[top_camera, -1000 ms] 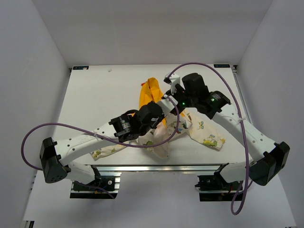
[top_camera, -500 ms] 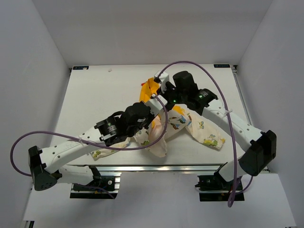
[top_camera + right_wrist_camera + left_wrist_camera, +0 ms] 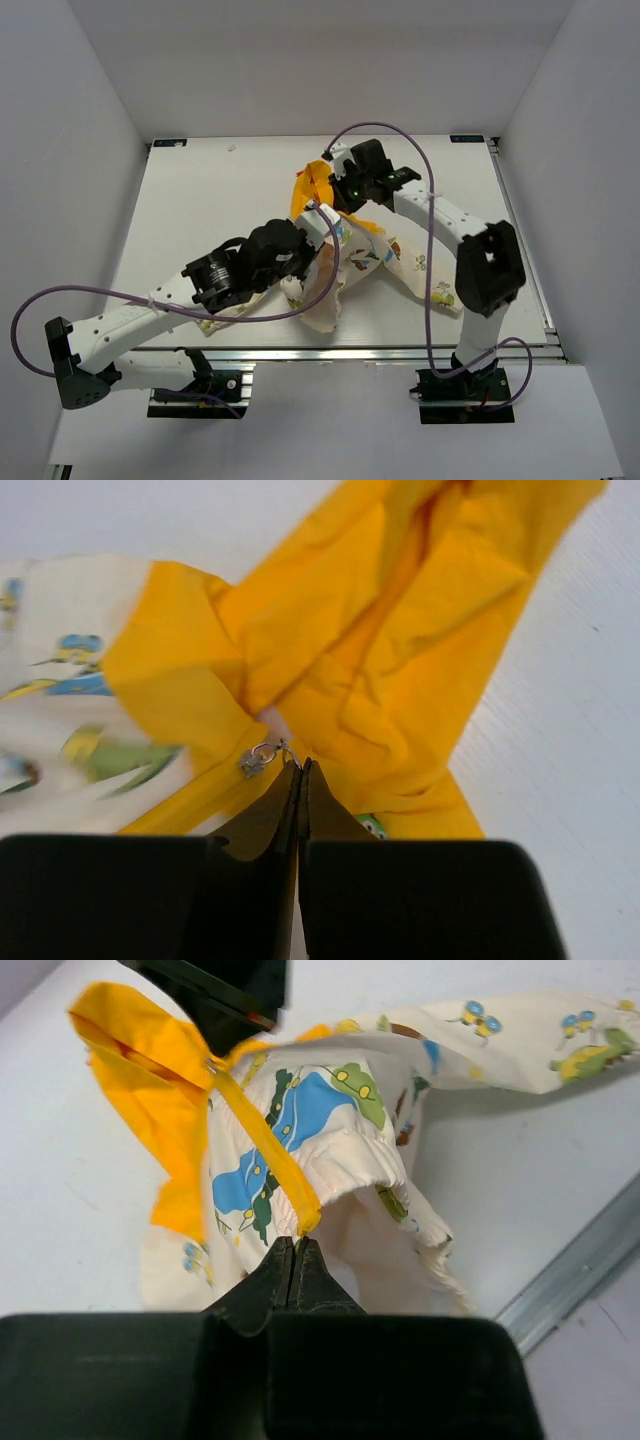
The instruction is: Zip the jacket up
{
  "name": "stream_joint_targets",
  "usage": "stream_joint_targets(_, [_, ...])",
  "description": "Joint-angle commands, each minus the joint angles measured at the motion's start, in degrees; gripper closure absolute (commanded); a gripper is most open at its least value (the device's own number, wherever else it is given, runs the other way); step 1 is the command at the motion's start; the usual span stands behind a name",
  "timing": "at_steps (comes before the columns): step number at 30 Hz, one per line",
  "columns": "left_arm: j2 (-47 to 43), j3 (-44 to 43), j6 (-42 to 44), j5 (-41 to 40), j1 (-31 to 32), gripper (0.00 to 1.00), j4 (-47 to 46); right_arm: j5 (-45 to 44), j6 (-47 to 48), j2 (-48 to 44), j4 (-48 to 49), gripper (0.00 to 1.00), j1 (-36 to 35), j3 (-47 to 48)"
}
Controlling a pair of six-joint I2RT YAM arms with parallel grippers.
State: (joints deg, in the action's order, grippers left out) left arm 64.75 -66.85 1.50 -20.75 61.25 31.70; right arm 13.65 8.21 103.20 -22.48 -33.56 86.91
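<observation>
The jacket [image 3: 350, 265] is lying crumpled around the middle of the table [image 3: 200, 200], a little toward the near edge. Its yellow hood [image 3: 400, 630] is pointing to the far edge.

The left gripper [image 3: 297, 1250] is pinching the bottom end of the yellow zipper [image 3: 262, 1145] at the hem, with its jaws pressed fully together on the fabric. The right gripper [image 3: 301, 770] is likewise fully closed. It is gripping the pull of the metal zipper slider [image 3: 255, 759] just below the hood.

Between them, the two grippers are stretching the zipper into a taut line. In the left wrist view the yellow band is reading as joined from the hem up to where the right gripper is holding it. The zip therefore seems to be nearing the collar, with only a last short stretch to pull, if any. Whether the slider is sitting at the very top cannot be told.

Counted:
- one jacket
- one hood
- one zipper with one slider
- two sleeves [image 3: 440, 290], spreading toward the near corners
- two grippers, both engaged
</observation>
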Motion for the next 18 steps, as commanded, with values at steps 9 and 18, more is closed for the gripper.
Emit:
stream_joint_targets(9, [-4.7,11.8,-15.3,17.0,1.1,1.0,1.5,-17.8,-3.5,27.3,25.6,1.0,7.8,30.1])
stream_joint_targets(18, [-1.9,26.2,-24.4,27.5,1.1,1.0,-10.0,-24.5,-2.3,46.8,50.7,1.0,9.8,50.6])
